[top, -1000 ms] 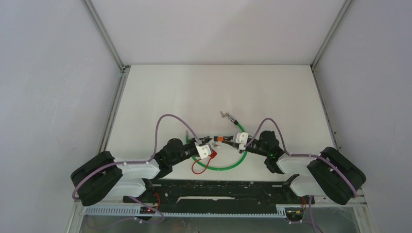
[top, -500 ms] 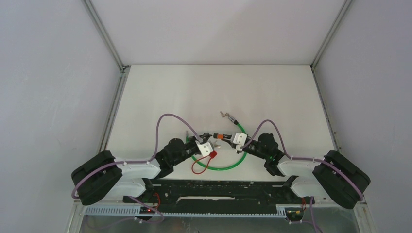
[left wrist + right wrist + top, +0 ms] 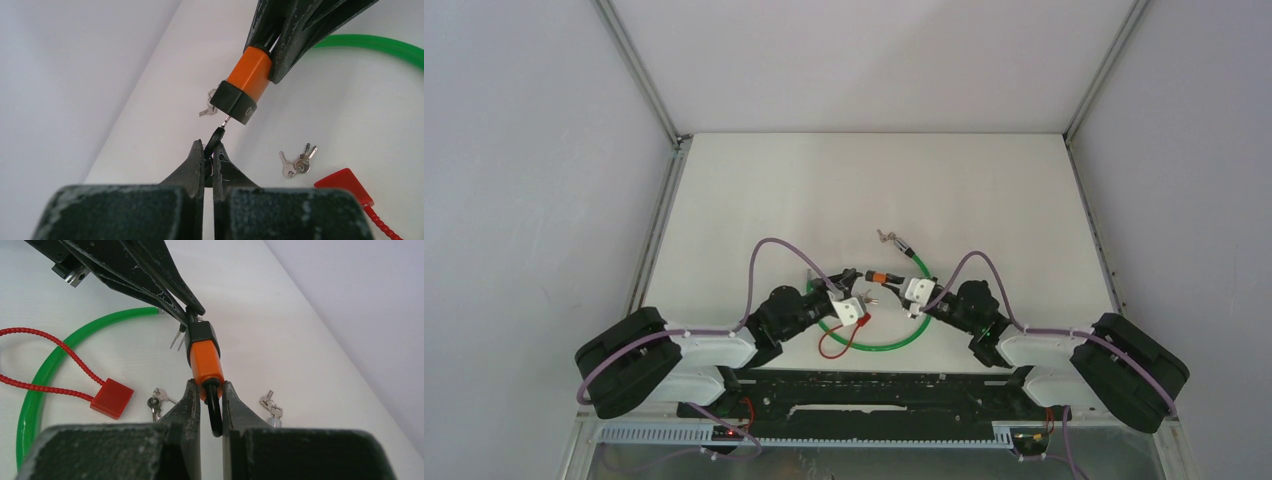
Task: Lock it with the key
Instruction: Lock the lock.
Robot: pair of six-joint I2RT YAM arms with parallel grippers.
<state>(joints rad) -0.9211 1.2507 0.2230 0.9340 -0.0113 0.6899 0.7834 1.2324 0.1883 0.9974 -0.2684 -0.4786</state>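
Note:
A small lock with an orange body and black end (image 3: 249, 80) hangs above the table, with my right gripper (image 3: 210, 385) shut on its black shackle. Its black shackle (image 3: 215, 410) sits between the fingers. My left gripper (image 3: 207, 147) is shut on the black head of the key (image 3: 216, 136), whose thin metal blade meets the lock's black end. In the top view the two grippers meet at the lock (image 3: 879, 280) near the table's front middle.
A green cable loop (image 3: 894, 340) and a red tag (image 3: 111, 397) on a red beaded cord lie under the grippers. Loose key bunches lie on the table (image 3: 296, 162) (image 3: 270, 402). A further small metal piece (image 3: 894, 240) lies behind.
Both grippers have shifted slightly while staying joined at the lock. The right arm's elbow has dropped a little. Both grips are unchanged.

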